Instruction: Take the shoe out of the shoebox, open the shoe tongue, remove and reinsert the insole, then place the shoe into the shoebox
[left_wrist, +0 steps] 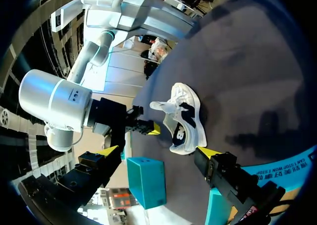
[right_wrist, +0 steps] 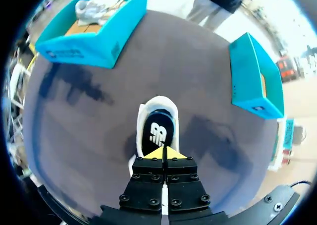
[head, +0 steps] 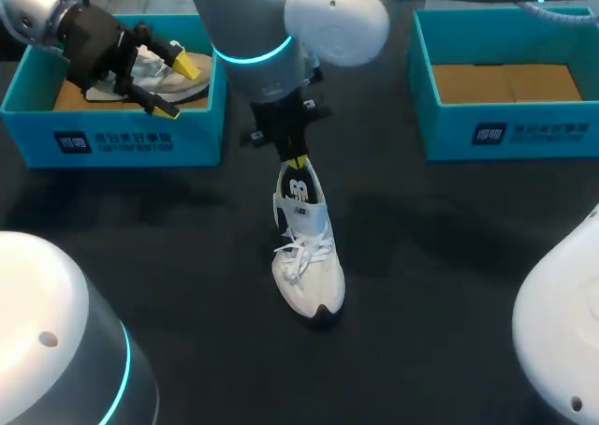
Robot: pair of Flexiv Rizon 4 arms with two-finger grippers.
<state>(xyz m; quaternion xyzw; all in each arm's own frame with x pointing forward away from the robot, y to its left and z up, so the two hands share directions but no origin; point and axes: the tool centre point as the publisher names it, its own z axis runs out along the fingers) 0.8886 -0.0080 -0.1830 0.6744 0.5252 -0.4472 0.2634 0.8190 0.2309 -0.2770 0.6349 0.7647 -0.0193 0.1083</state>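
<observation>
White sneaker [head: 307, 256] lies on the dark table [head: 449, 285] between the left shoebox [head: 112, 142] and the right shoebox [head: 505, 130]; right gripper [head: 298, 163] stands at its heel, yellow tips pressed together over the black insole [right_wrist: 158, 133], though whether they nip it cannot be told; left gripper [head: 178, 88] hangs spread wide above the left shoebox, where a second shoe [head: 201, 83] rests.
</observation>
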